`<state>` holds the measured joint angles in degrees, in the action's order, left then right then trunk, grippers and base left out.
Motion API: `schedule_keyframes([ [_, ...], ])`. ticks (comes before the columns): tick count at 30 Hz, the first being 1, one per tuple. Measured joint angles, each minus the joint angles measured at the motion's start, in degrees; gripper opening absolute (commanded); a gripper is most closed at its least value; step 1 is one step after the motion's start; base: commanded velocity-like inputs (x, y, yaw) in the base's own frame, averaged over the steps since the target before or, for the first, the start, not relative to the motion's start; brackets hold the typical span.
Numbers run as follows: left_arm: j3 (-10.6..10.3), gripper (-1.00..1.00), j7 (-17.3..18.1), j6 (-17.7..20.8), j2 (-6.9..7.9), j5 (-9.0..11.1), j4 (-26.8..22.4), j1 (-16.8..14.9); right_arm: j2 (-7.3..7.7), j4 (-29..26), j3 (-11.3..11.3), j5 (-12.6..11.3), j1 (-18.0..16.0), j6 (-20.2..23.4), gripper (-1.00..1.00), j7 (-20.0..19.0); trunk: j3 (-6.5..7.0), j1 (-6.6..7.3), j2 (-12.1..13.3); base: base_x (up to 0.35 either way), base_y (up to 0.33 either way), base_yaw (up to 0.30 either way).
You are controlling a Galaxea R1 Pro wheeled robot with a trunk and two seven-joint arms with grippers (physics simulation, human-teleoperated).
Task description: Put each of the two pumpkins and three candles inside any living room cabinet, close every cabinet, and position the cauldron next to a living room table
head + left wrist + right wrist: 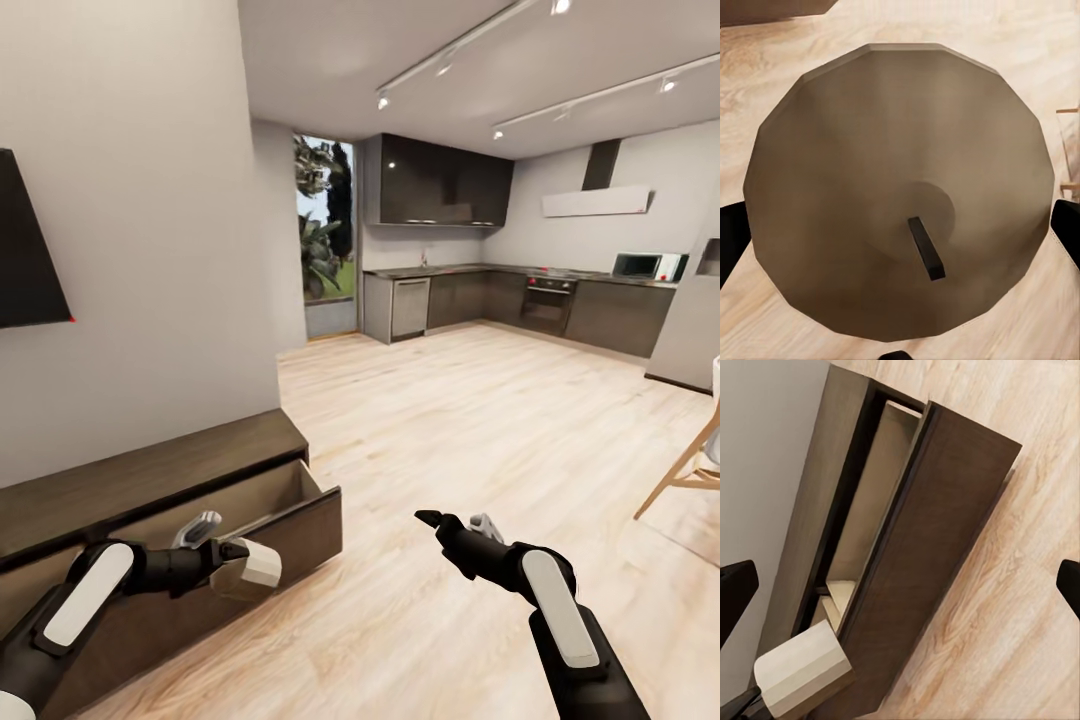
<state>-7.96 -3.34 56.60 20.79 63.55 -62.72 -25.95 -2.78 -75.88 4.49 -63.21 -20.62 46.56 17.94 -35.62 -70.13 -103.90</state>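
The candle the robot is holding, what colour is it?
The candle is pale greyish beige with a short black wick, seen best in the left wrist view.

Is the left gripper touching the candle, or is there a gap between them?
Touching. In the head view the left gripper has its jaws closed around the candle, holding it off the floor beside the open cabinet drawer.

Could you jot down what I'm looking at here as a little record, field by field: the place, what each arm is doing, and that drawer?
Place: open room with pale wood floor, kitchen at the back
Left gripper: shut on a beige candle, its dark wick facing the wrist camera
Right gripper: open, empty, over the floor
Cabinet: low, dark brown, against the wall
Drawer: pulled open, pale inside
Candle position: at the drawer's front, not yet inside
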Motion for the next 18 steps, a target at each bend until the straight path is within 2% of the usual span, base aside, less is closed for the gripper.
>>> schedule_keyframes([
  [18, 0.0, -1.0, -0.12, 0.0, 0.0, -0.18, 0.47, 0.0, -0.07, -0.04, -0.06, -0.07, 0.0, 0.0, 1.0, -0.04, 0.52, 0.01, 0.0, 0.239, -0.235, 0.249],
])
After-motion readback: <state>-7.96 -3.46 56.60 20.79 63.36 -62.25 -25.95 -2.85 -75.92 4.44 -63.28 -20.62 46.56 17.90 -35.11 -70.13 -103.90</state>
